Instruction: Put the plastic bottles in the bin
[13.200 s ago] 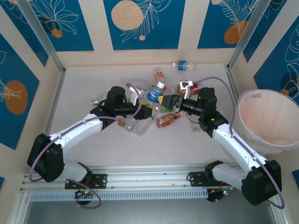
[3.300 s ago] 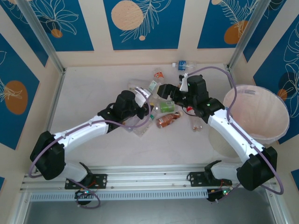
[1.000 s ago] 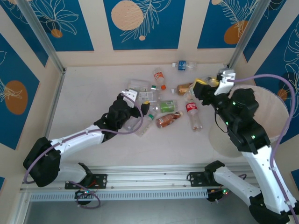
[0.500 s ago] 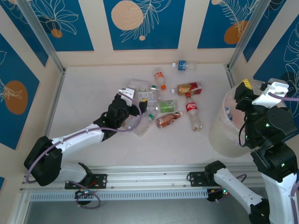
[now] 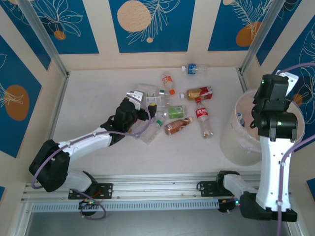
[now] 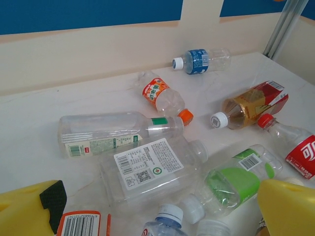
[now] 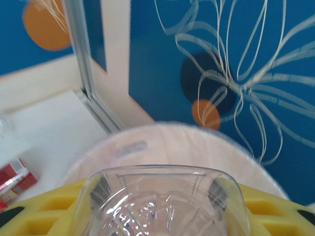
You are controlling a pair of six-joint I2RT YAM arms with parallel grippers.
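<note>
- Two arms work over the pale table (image 5: 88,108): one is above the litter and the other is high at the right edge.
- The left pincer (image 5: 153,109) hangs well above the heap of bottles (image 5: 167,115) near the middle of the table. Its yellow fingers (image 6: 29,214) are spread wide apart and grip nothing.
- In front of it lies a flat clear bottle (image 6: 147,169) with a white printed label. A green-labelled bottle (image 6: 231,184) is just beside that, and a long clear bottle (image 6: 113,139) lies on its side behind.
- Nearer the far edge lies an orange-labelled bottle (image 5: 168,81) with an orange cap. A blue-labelled bottle (image 5: 193,69) rests close to the far wall, apart from the others.
- To the right of the heap, a brown drink bottle (image 5: 199,92) with a red label lies just beside a red-labelled bottle (image 5: 203,118) with a red cap.
- The bin (image 5: 238,145) stands at the right edge of the table, well apart from the heap, and its wall is pale and opaque.
- The right pincer (image 7: 162,216) is up over the bin's mouth and clamped on a clear bottle (image 7: 162,194). A yellow finger presses each side, and the bottle's end faces the wrist camera.
- From overhead, the right arm (image 5: 273,113) stands tall over the bin's far rim.
</note>
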